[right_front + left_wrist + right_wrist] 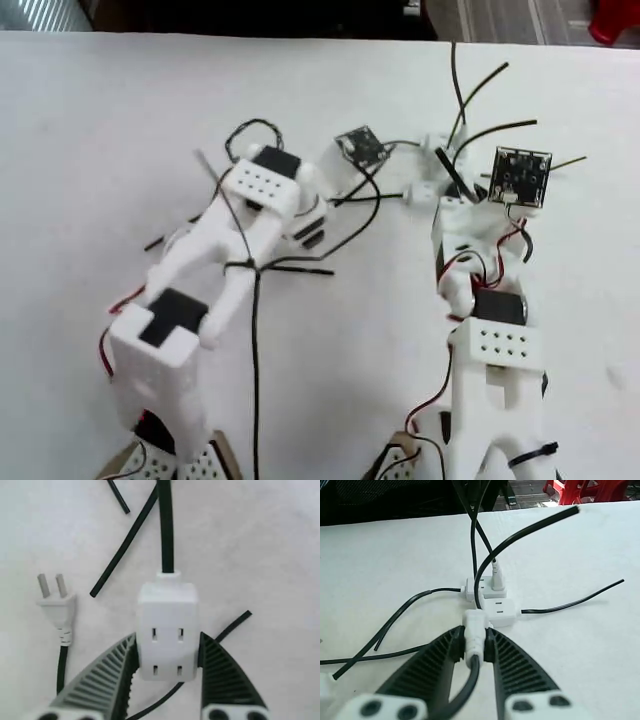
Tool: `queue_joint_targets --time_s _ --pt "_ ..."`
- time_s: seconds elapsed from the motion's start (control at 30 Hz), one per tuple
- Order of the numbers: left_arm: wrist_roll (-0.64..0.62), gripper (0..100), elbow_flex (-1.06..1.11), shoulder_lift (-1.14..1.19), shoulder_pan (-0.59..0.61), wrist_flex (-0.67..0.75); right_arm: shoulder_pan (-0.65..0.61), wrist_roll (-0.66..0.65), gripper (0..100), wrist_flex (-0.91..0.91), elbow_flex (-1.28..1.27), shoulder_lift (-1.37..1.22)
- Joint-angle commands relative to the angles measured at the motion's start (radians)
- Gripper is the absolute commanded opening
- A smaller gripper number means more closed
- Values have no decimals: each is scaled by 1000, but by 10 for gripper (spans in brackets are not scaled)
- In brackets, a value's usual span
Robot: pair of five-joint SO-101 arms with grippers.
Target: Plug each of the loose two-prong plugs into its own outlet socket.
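A broad white table (100, 120) carries two white plastic arms. The left arm (215, 240) stretches toward the table's middle and the right arm (495, 350) toward its far side. The left gripper (167, 639) is clamped on a white box-shaped outlet block (167, 615). Its ribbed dark fingers (112, 670) press both sides, and the block's slotted face looks up. Ahead of the right gripper (475, 630) sit a small white socket cube (498, 609) and, just behind it, another white socket piece (472, 587).

The right gripper is clenched on a white plug (474, 625) whose nose touches the cube. Whether its prongs are seated cannot be told. A second white plug (497, 580) stands in the rear piece. A loose white two-prong plug (56, 607) lies flat beside the outlet block, apart from it. A black cord (165, 530) leaves the block's far end.
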State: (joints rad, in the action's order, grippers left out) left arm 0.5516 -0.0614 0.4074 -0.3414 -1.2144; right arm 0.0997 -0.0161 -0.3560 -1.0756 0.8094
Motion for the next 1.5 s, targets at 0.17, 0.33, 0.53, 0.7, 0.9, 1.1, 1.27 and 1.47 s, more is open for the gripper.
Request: queue_joint_targets --time_s 0.17,0.33,0.53,0.7,0.9,1.1,1.27,1.47 --pt "-2 170 -44 70 8 2 2 -6 17 1 34 28" --pt "-150 213 -46 -36 1 -75 -18 -6 17 -2 28 28" --pt "-242 269 -44 -177 12 -95 -19 -6 17 -5 28 28" --pt "-252 268 -43 -231 25 -124 -19 -6 17 -5 28 28" --pt "-253 191 -35 -348 157 -192 -19 -6 17 -5 32 30" --pt "-313 110 9 -456 360 -259 -114 -6 17 -24 28 28" --pt "-354 109 264 -604 429 -86 -280 -6 17 -99 35 28" --pt "-361 109 612 -809 455 166 -463 -6 17 -114 34 24"
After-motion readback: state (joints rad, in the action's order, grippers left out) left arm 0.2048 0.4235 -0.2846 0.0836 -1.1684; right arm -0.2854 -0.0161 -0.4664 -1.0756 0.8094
